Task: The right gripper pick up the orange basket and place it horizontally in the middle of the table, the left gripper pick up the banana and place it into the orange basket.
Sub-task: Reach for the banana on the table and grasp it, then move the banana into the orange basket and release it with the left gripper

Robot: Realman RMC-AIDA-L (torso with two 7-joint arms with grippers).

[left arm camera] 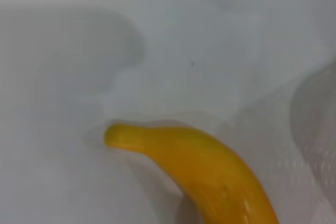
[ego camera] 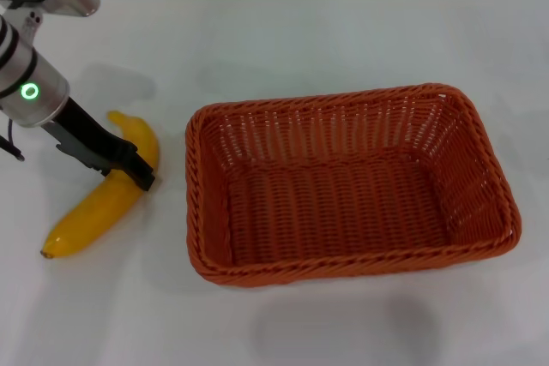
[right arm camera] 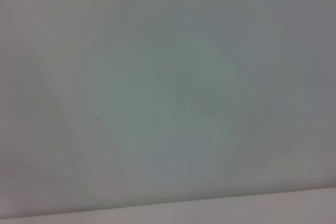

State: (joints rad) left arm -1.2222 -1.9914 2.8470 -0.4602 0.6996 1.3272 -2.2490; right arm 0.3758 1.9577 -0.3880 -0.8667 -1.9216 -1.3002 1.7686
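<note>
The yellow banana (ego camera: 93,212) lies on the white table (ego camera: 326,40) at the left, its dark tip toward the front edge. My left gripper (ego camera: 129,171) is down over the banana's middle, its black claw crossing the fruit. The left wrist view shows the banana (left arm camera: 210,166) close up, resting on the table. The orange basket (ego camera: 352,186) stands upright and empty in the middle of the table, long side across, just to the right of the banana. My right gripper is out of view; its wrist view shows only plain white surface.
Bare white tabletop lies behind the basket and in front of it. A narrow strip of table separates the banana from the basket's left rim (ego camera: 194,186).
</note>
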